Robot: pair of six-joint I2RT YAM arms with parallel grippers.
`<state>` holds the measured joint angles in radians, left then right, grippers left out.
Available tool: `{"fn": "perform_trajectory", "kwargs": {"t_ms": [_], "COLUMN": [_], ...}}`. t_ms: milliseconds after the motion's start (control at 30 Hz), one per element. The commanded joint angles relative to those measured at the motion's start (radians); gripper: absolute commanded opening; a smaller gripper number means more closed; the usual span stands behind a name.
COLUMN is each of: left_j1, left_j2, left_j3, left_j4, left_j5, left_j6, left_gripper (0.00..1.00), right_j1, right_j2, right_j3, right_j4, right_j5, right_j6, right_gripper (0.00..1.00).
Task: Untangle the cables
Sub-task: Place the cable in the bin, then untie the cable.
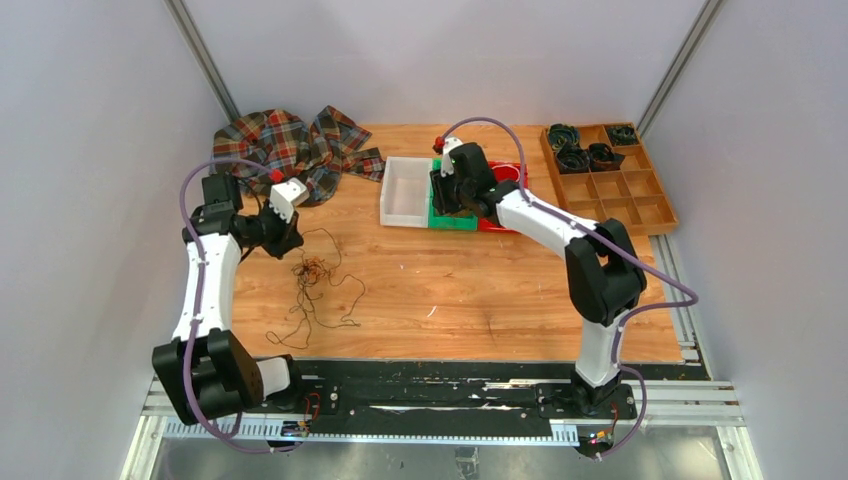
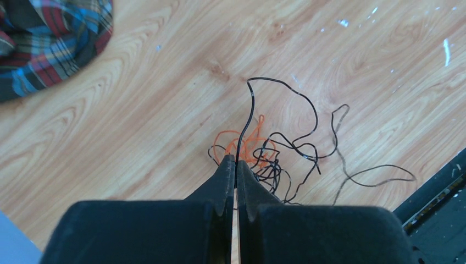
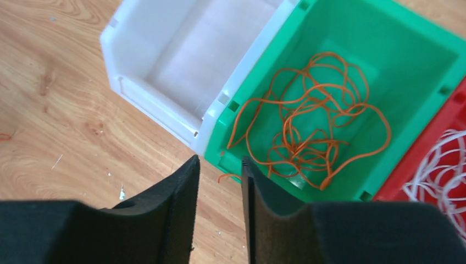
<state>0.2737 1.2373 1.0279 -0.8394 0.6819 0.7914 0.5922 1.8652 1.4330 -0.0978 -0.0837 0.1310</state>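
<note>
The cables (image 1: 312, 280) lie at the left of the table (image 1: 480, 295), with the cloth (image 1: 285, 145) behind them and the bins (image 1: 404, 192) to the right.

No legible text, label, brand, number or sign found in any of the three views.
</note>
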Motion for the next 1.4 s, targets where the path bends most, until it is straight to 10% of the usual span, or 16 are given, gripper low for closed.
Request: {"fn": "perform_trajectory", "kwargs": {"t_ms": [0,133,267,567,867,1367], "left_j1": [0.003,-0.002,-0.044,-0.216,-0.268,-0.281], "left_j2": [-0.068,-0.114,-0.145,-0.188,-0.261,-0.336], "left_j3": [0.077,0.124,0.159,0.231,0.191,0.155], "left_j4": [-0.053,-0.067,-0.071,-0.069,-0.087,-0.099], "left_j5": [0.101,0.137,0.190,0.206,0.221,0.401], "left_j6": [-0.041,-0.079,-0.130,-0.259,-0.256,-0.200], "left_gripper": [0.01,0.01,0.00,0.00,0.00,0.01], "right_j1": [-0.002,-0.013,-0.016,0.047,0.255,0.278], "right_j2": [0.061,0.084,0.095,-0.194,-0.505,-0.219], "right_j3": [0.011,0.036,0.056,-0.072,-0.387,-0.241], "right_j4": [0.028,-0.008,-0.021,0.019,0.303,0.377], "right_j5": [-0.011,0.115,0.247,0.305,0.007,-0.501], "right_j6": [0.047,0.055,0.041,0.004,-0.018,0.164], "right_gripper": [0.28,0.02,0.01,0.42,0.58,0.60]}}
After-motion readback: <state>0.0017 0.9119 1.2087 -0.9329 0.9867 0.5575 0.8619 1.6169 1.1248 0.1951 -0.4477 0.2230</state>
